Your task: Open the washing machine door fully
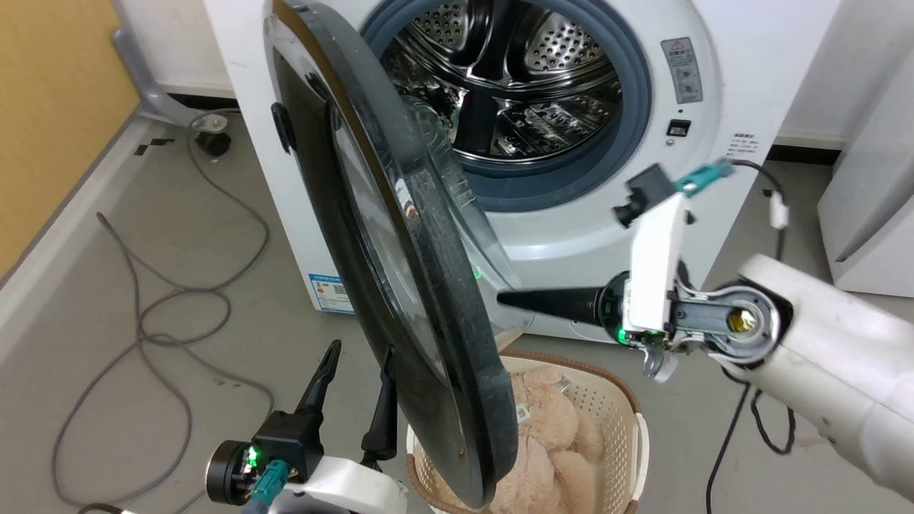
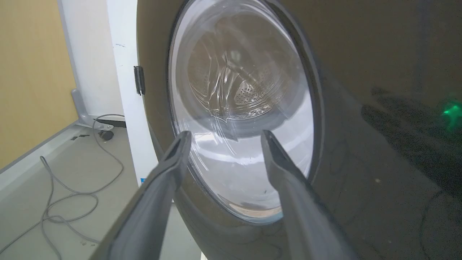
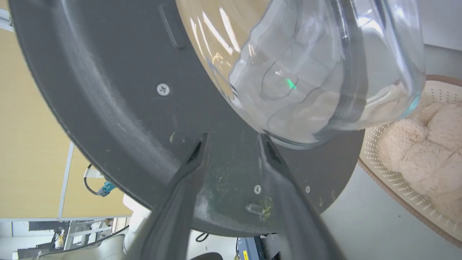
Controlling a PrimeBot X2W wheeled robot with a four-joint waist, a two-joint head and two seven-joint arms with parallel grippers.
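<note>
The white washing machine (image 1: 750, 64) stands ahead with its steel drum (image 1: 514, 78) exposed. Its round black washing machine door (image 1: 457, 321) is swung out on the left hinge, edge-on to me. My right gripper (image 1: 503, 300) points left at the door's inner face (image 3: 108, 90). Its fingers (image 3: 195, 159) stand apart just below the clear glass bowl (image 3: 325, 72), with nothing between them. My left gripper (image 1: 361, 350) is open in front of the door's outer face (image 2: 361, 54), its tips (image 2: 225, 133) before the round window and apart from it.
A wicker basket (image 1: 614, 407) holding a beige plush toy (image 1: 550, 428) sits on the floor right under the door's lower edge. Grey cables (image 1: 178, 293) loop across the floor at left, near a yellow wall (image 1: 50, 107). A white cabinet (image 1: 871, 185) stands at right.
</note>
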